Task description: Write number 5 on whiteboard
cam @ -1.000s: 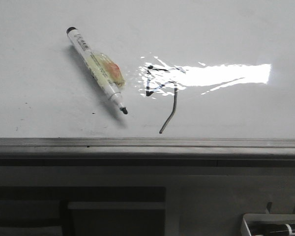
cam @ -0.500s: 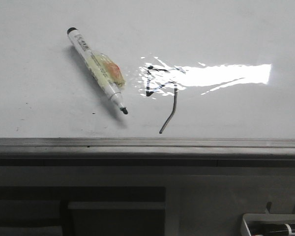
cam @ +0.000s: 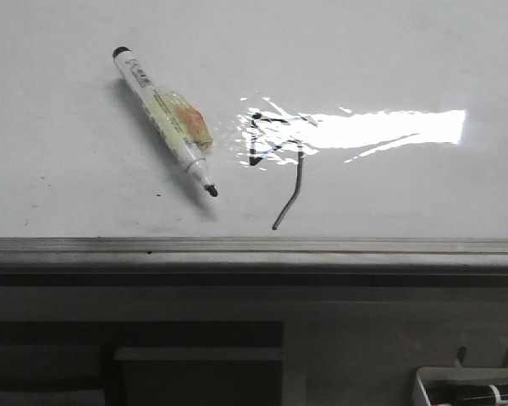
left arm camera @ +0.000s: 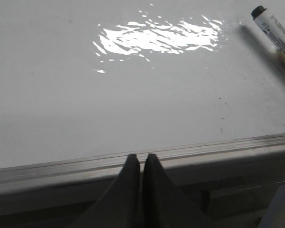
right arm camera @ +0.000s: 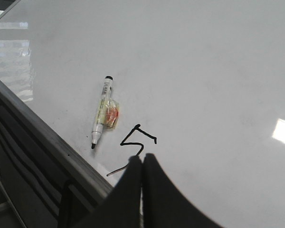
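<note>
One black number 5 (cam: 275,165) is drawn on the whiteboard (cam: 389,51), its angular top partly lost in a bright light reflection (cam: 381,127) and its long tail curving down toward the grey edge rail (cam: 254,247) in the front view. Just beside it, to the left, lies an uncapped marker (cam: 163,121), flat on the board, its black tip pointing toward the rail and a crumpled yellowish wrap with an orange patch around its middle. In the right wrist view the right end effector (right arm camera: 142,164) hangs above the board over the tail of the 5, its two fingers pressed together with nothing between them. The left end effector (left arm camera: 141,161) sits over the rail, fingers likewise closed and holding nothing, with the marker's rear end near the picture's corner.
</note>
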Controlling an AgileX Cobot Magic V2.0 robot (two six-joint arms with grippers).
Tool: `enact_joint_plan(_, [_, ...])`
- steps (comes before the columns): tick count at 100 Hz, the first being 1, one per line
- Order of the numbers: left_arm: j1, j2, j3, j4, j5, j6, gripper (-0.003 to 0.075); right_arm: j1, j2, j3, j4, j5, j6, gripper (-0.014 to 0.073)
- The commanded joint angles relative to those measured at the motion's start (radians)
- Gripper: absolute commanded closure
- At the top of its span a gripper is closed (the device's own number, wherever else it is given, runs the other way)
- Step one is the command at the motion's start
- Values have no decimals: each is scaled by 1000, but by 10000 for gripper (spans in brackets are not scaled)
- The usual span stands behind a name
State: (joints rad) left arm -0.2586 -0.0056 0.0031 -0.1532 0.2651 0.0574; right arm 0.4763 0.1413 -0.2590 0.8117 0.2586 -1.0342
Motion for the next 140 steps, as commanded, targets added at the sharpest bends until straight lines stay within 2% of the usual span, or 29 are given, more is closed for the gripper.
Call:
enact_joint_plan(1, [10,-14,18,-11,-65,-14,741,-6,10,-28,15,-61,-1,656])
enact_joint_plan(66, [9,-14,18,-11,-65,-14,741,-6,10,-26,15,-61,-1,656])
enact_joint_plan(73, [9,-14,18,-11,-65,-14,741,-6,10,-11,1,-100,-1,656])
enact_joint_plan(96, [9,-14,18,-11,-65,-14,741,-10,10,112,-27,-368,8,656])
enact_joint_plan(101, [9,-14,18,-11,-65,-14,741,-30,10,139,-142,-419,109,656])
enact_joint_plan(109, [9,-14,18,-11,-65,-14,741,-97,10,193,-419,-478,446,656])
enact_joint_plan(121, [9,-14,18,-11,-65,-14,741,-240,10,269,-794,-406,961,656])
enact_joint_plan(126, [9,-14,18,-11,-65,-14,741,-293,8,300,-933,-378,1128,656])
enact_joint_plan(130, [9,-14,18,-11,-65,-14,741,-318,-8,294,-991,-270,1206,656])
enact_joint_plan(140, [9,-14,18,-11,-65,-14,741,-367,-49,296,-992,-119,1213,656])
